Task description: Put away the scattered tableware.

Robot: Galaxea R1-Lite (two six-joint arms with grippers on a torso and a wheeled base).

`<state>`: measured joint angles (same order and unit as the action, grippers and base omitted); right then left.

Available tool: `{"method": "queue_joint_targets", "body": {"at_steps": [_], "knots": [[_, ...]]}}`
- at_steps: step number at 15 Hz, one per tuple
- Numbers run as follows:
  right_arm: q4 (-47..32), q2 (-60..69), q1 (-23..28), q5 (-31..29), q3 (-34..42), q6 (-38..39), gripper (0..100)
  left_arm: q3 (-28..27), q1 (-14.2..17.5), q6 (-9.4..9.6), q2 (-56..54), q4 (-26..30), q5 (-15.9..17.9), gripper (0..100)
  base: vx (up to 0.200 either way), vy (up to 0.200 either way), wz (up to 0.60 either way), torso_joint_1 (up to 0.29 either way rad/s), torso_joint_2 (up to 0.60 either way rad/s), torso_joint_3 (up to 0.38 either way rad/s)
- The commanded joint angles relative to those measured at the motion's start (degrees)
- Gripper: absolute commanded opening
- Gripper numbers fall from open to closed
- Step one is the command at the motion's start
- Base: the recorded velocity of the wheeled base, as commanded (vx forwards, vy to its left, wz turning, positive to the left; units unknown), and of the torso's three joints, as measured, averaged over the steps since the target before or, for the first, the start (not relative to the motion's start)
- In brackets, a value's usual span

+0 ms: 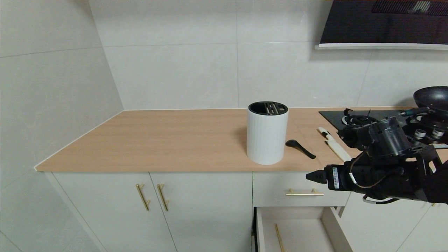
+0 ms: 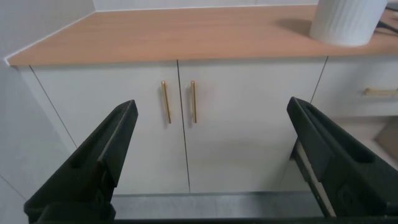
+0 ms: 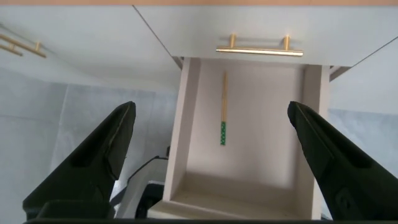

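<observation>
Pale tiled walls back a wooden counter [image 1: 168,140] that runs above white cabinet doors [image 2: 249,118] with gold handles. Furthest left, the left gripper [image 2: 211,102] hangs low in front of those doors, its fingers wide apart and holding nothing.

Further along the counter stands a white ribbed holder [image 1: 267,134] with a black slotted top. Just beside it on the right lies a black spoon [image 1: 300,148], small and slim, its bowl towards the holder and its handle angled away to the front. Near that lies a pale knife [image 1: 334,144], long and flat, with a dark band near its far end. It points roughly from the stove [image 1: 364,119] towards the counter's front edge.

Below the counter edge the right gripper [image 1: 314,176] hovers over an open drawer [image 1: 258,227], fingers spread and empty. A pair of chopsticks with green ends lies inside.

By my reckoning the chopsticks are stowed, while the spoon and knife are not yet put away. The next move calls for the right arm to rise above the counter edge and come down on one of them. The spoon's thin handle, flat on the wood, will need a careful, narrow pinch.
</observation>
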<state>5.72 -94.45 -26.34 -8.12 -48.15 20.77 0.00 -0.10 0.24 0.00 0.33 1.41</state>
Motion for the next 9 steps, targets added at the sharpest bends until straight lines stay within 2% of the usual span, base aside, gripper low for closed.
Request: {"method": "queue_joint_targets", "body": {"at_steps": [1, 3, 4, 6, 7, 8, 9], "knots": [[0.4, -1.2, 0.4, 0.2, -0.7, -1.3, 100, 0.0, 0.0, 0.02, 0.0, 0.0, 0.0, 100, 0.000, 0.000, 0.00, 0.085, -0.19, -0.100], [5.8, -5.2, 5.6, 0.7, -2.8, -8.2, 100, 0.0, 0.0, 0.02, 0.0, 0.0, 0.0, 100, 0.000, 0.000, 0.00, 0.028, -0.05, -0.023], [9.0, -7.9, 8.9, 2.9, -4.7, -11.2, 100, 0.0, 0.0, 0.02, 0.0, 0.0, 0.0, 100, 0.000, 0.000, 0.00, 0.000, 0.00, 0.000], [12.0, -13.7, 14.7, 11.4, -9.4, -18.3, 100, 0.0, 0.0, 0.02, 0.0, 0.0, 0.0, 100, 0.000, 0.000, 0.00, 0.000, 0.00, 0.000], [12.2, -15.6, 16.2, 13.8, -10.8, -20.4, 100, 0.0, 0.0, 0.02, 0.0, 0.0, 0.0, 100, 0.000, 0.000, 0.00, 0.000, 0.00, 0.000], [12.2, -19.4, 18.4, 19.2, -14.1, -24.8, 100, 0.0, 0.0, 0.02, 0.0, 0.0, 0.0, 100, 0.000, 0.000, 0.00, 0.000, 0.00, 0.000], [12.2, -22.0, 19.3, 21.0, -16.3, -27.2, 100, 0.0, 0.0, 0.02, 0.0, 0.0, 0.0, 100, 0.000, 0.000, 0.00, 0.000, 0.00, 0.000]]}}
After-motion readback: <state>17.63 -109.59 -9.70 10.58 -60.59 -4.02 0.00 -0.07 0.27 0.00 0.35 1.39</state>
